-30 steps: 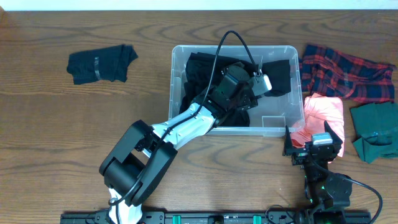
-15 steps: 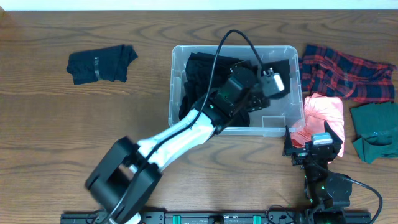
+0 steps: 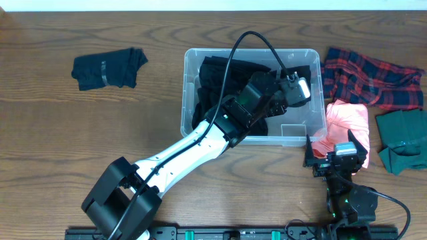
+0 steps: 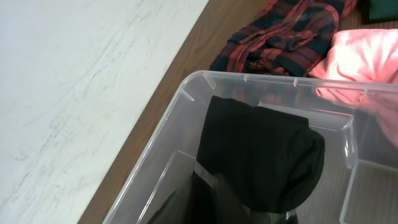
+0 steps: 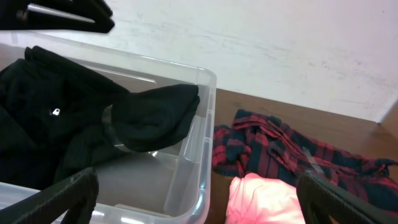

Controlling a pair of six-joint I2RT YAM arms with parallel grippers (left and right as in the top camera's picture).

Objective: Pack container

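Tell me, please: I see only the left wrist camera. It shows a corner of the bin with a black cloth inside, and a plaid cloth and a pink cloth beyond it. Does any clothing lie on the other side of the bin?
Observer: Yes. One dark folded cloth lies on the table, well to the left of the bin and apart from it.
Operator: And where is the right gripper?
Observer: The right gripper is at the front right of the table, by the near edge of the pink cloth. Its fingers are wide apart and nothing is between them.
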